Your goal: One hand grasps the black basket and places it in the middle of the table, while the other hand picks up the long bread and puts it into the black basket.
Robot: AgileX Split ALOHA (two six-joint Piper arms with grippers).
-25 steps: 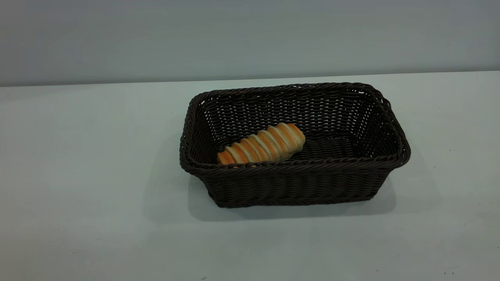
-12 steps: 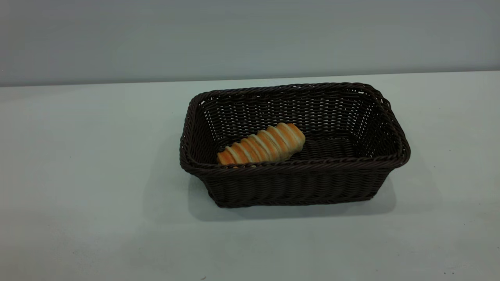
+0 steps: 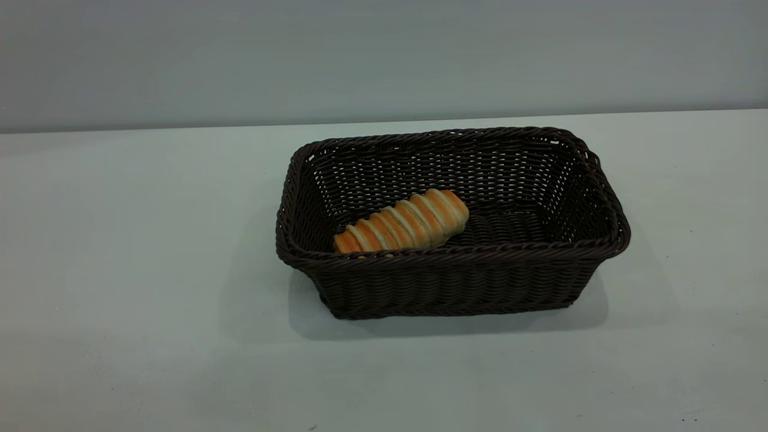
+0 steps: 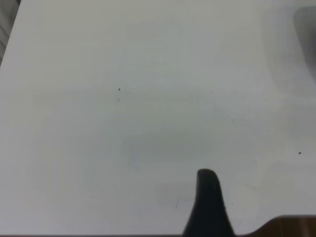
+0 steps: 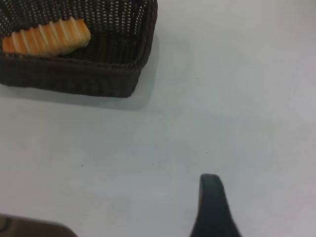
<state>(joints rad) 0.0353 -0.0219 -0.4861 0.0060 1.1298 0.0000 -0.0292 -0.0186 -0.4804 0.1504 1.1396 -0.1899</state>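
Observation:
The black basket (image 3: 444,257) stands on the white table (image 3: 120,240), near its middle. The long bread (image 3: 402,222) lies inside it, slanted, towards the basket's left end. Neither arm shows in the exterior view. The right wrist view shows the basket (image 5: 74,79) with the bread (image 5: 47,37) in it, well away from my right gripper (image 5: 211,202), which holds nothing and hangs over bare table. My left gripper (image 4: 208,197) is also over bare table (image 4: 148,98), with neither basket nor bread in its view.
Something brown with a rounded corner shows at the bottom of the left wrist view (image 4: 291,227) and of the right wrist view (image 5: 29,229). A grey wall (image 3: 384,54) runs behind the table. A few tiny dark specks (image 4: 119,89) dot the top.

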